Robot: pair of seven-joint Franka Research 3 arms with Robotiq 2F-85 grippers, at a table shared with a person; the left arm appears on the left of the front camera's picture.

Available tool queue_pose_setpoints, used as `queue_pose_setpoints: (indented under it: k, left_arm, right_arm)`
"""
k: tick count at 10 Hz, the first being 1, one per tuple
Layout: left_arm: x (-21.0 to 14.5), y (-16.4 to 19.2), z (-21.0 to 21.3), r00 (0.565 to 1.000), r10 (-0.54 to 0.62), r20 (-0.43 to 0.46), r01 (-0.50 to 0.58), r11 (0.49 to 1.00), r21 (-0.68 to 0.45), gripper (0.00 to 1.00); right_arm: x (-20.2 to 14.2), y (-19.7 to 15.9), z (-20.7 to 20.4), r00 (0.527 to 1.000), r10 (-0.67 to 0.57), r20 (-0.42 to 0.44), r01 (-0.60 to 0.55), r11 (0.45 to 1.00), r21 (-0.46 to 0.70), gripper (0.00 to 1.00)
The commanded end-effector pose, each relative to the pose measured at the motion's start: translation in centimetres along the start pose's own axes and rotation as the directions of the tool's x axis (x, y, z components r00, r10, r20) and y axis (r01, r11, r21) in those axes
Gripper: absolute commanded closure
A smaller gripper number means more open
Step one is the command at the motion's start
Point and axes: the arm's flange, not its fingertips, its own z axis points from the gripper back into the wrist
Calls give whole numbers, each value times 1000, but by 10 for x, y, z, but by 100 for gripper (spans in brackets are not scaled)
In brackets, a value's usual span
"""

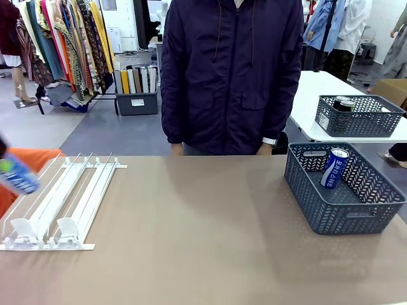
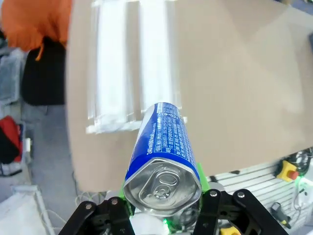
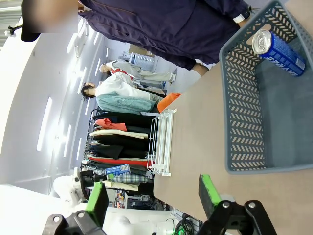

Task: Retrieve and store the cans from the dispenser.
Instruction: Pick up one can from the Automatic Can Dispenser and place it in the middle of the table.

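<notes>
Clamped between the green pads of the left end effector (image 2: 164, 215) is a blue can (image 2: 165, 156), held near its shiny top end so the pull-tab lid faces the wrist camera and the printed body points away toward the surface (image 2: 234, 88); in the front view the same can (image 1: 18, 175) appears blurred at the left edge, above the dispenser (image 1: 60, 200). Thin aluminium like this is stiff along its length but dents under a hard squeeze across the wall, and the smooth printed skin looks slippery, so a grip across the round body close to the firmer rim seems the sound place to hold. Whether it is full, hence heavy, cannot be told. Both lanes of the dispenser, white and clear plastic rails with small pushers at the front lip, look empty. Over at the robot's right, the right end effector (image 3: 154, 198) stands wide with nothing between its pads, near a blue-grey perforated basket (image 1: 318, 206) in which a second blue can (image 1: 334, 168) leans against the wall.
</notes>
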Motion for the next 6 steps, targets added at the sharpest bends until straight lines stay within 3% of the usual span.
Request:
queue_pose_setpoints:
  k: [1,3,5,6]
  left_arm:
    - [52,-127,-24,979,-195,66,196,981,-6,100]
    - [60,-250,-83,914,-405,-16,405,914,13,100]
    - [54,-341,-152,834,-551,-34,551,834,12,100]
    - [39,-380,-187,760,-645,-81,650,759,48,100]
  right_arm:
    - [1,3,0,1000,3,11,-3,1000,15,0]
    - [1,3,0,1000,3,11,-3,1000,15,0]
    - [1,3,0,1000,3,11,-3,1000,15,0]
    - [1,3,0,1000,3,11,-3,1000,15,0]
